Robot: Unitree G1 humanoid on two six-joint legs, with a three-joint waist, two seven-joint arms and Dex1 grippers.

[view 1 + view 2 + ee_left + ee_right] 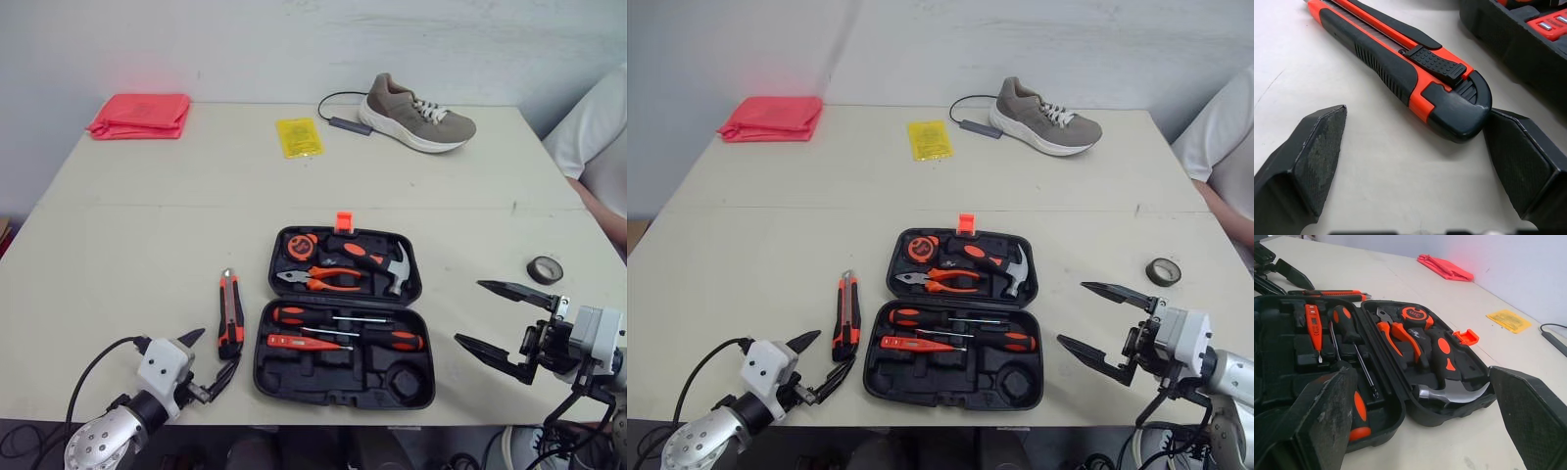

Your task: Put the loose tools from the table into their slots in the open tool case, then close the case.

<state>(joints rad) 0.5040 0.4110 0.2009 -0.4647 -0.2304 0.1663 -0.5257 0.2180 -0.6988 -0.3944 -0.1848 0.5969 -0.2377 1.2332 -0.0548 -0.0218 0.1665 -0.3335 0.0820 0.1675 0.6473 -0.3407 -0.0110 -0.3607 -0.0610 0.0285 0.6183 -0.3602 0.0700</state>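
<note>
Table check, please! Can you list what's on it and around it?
Surface: pale table, nothing spilled.
Job's things: tool case open, some slots empty; knife loose on its left; tape roll loose on its right.
Clutter: shoe, yellow packet, red cloth at the far side.
Grippers: left gripper open at the knife's near end; right gripper open, empty.
Cables: black cable beside the shoe.
Surroundings: wall; a person's sleeve.

Case [345,315] lies open on the table [147,225], knife [229,311] just left of it, left gripper [214,352] spread at the knife's butt. Right of the case, right gripper [470,312] gapes.
</note>
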